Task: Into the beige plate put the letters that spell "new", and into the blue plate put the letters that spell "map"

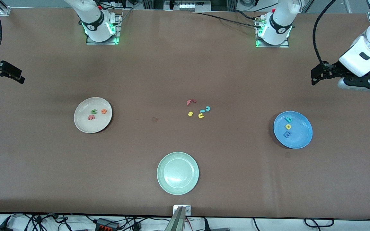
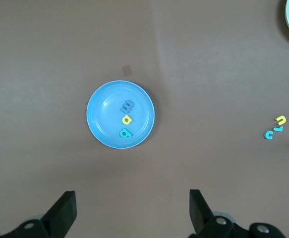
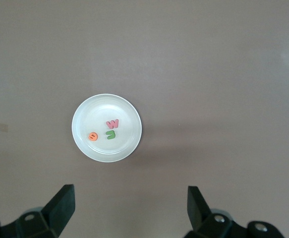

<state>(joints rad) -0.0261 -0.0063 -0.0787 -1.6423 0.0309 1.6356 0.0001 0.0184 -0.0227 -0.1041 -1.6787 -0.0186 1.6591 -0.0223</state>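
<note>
Currently: sorted letters, both grippers spread apart.
Beige plate (image 1: pixel 92 115): n, e, w. Blue plate (image 1: pixel 293 129): m, a, p. Left gripper (image 2: pixel 132 210), right gripper (image 3: pixel 129 208) empty.

Toy letters n, e, w in beige plate (image 1: pixel 85 126); m, a, p in blue plate (image 1: pixel 302 138)

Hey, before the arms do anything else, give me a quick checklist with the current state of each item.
1. Green n, orange e and salmon-red w in the round cream-beige plate: ok.
2. Periwinkle m, yellow a and teal p in the round sky-blue plate: ok.
3. Leftover small toy letters lying on the brown table, outside every plate: ok.
4. Round pale green plate holds no letters: ok.
5. Left tool open, empty, up over the table near the blue plate: ok.
6. Right tool open, empty, up over the table near the beige plate: ok.
</note>
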